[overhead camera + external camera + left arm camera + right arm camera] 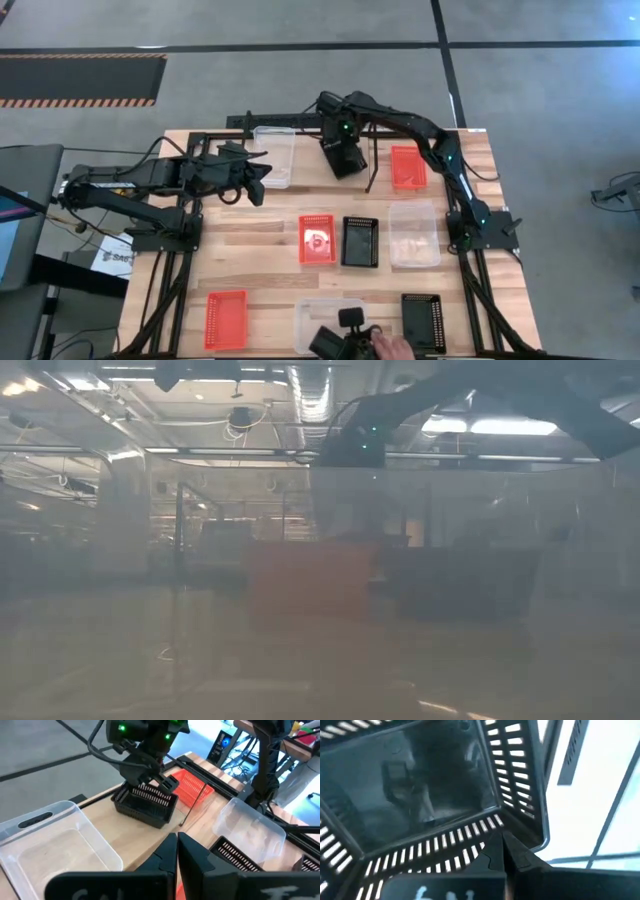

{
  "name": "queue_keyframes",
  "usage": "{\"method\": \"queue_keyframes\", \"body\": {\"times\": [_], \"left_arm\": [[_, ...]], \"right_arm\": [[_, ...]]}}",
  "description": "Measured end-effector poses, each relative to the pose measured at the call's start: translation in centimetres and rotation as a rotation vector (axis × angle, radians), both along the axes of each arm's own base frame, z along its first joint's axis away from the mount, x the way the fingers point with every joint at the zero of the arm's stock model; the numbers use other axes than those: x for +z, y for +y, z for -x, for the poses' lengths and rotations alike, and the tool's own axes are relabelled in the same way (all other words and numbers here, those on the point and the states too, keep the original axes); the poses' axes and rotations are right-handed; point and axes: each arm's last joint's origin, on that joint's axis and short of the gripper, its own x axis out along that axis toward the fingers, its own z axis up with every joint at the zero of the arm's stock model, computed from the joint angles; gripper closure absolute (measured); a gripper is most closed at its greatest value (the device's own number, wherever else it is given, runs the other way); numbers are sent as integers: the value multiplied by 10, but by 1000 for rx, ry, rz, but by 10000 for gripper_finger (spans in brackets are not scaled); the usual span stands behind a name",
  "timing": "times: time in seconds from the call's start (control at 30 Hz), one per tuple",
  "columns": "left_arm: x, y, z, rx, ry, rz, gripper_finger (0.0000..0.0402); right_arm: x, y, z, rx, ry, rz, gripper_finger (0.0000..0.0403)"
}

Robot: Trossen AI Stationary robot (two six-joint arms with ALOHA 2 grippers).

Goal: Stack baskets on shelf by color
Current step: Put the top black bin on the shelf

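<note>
one clear basket (275,155) and one orange basket (408,167) sit on the shelf (300,122), and the right gripper (159,784) is pinching a black basket (145,804) between them. six baskets wait on the table (260,240); the left gripper (177,845) is pressed together, idle.

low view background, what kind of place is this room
Probably a large lab or workshop hall. The low view shows ceiling light strips and exposed ducting overhead, the high view a bare grey floor with hazard-striped matting beside the slatted wooden table.
</note>
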Motion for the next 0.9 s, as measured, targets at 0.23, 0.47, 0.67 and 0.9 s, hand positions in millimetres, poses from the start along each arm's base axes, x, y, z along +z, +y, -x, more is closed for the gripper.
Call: {"method": "queue_keyframes", "body": {"times": [0.23, 0.47, 0.67, 0.9], "left_arm": [[0, 0, 0, -2, 5, -5, 401], [0, 0, 0, -2, 6, -6, 401], [0, 0, 0, -2, 7, -6, 401], [0, 0, 0, -2, 8, -8, 401]], "right_arm": [[5, 15, -6, -89, -12, 23, 403], [15, 60, -21, 41, -13, -52, 403], [15, 74, -22, 84, 21, -97, 403], [14, 80, -20, 19, 14, -192, 403]]}}
